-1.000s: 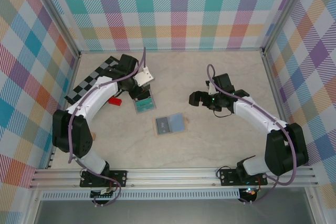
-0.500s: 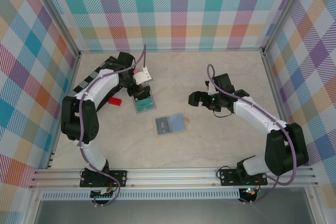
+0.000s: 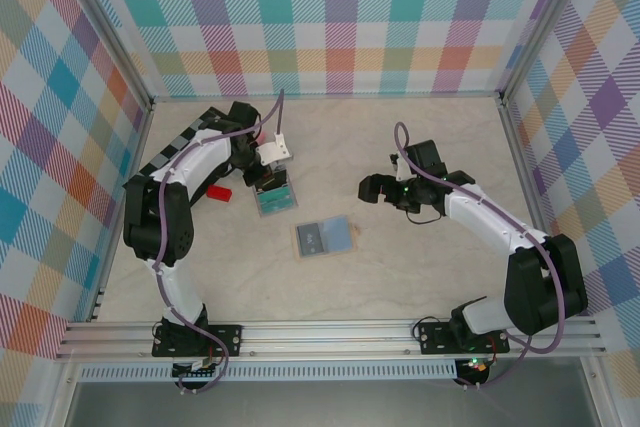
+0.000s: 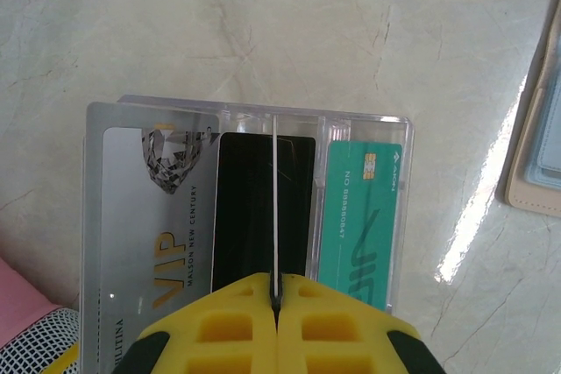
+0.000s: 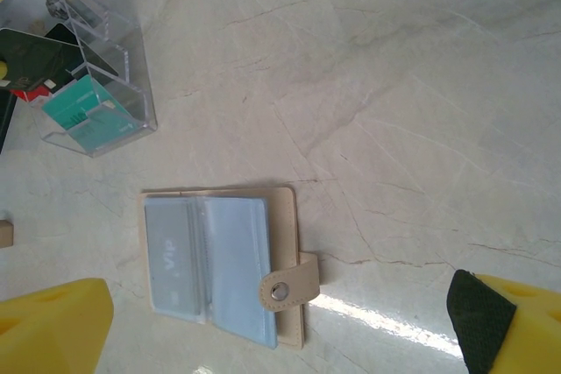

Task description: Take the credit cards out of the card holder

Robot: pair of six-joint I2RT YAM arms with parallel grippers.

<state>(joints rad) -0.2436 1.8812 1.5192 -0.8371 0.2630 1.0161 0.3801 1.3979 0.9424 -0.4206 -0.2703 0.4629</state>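
Left gripper (image 4: 274, 304): the clear box (image 4: 359, 129) stands directly ahead of the fingertips. Its compartments are taken by slotted cards (image 4: 149, 216), and a thin card (image 4: 274, 199), pinched edge-on, stands over the middle one. Beyond the box the table (image 4: 263, 24) is bare.

Right gripper (image 5: 280, 321): jaws spread wide. The open card holder (image 5: 219, 260) lies ahead, with bare table beyond it.

The left arm reaches out and bends inward, its left gripper (image 3: 268, 178) beyond and left of the card holder (image 3: 323, 238), fingers (image 4: 237, 326) pinched on a thin white card (image 4: 274, 199) seen edge-on. The right gripper (image 3: 372, 188) hangs beyond and right of the holder, fingers (image 5: 53, 326) spread wide.
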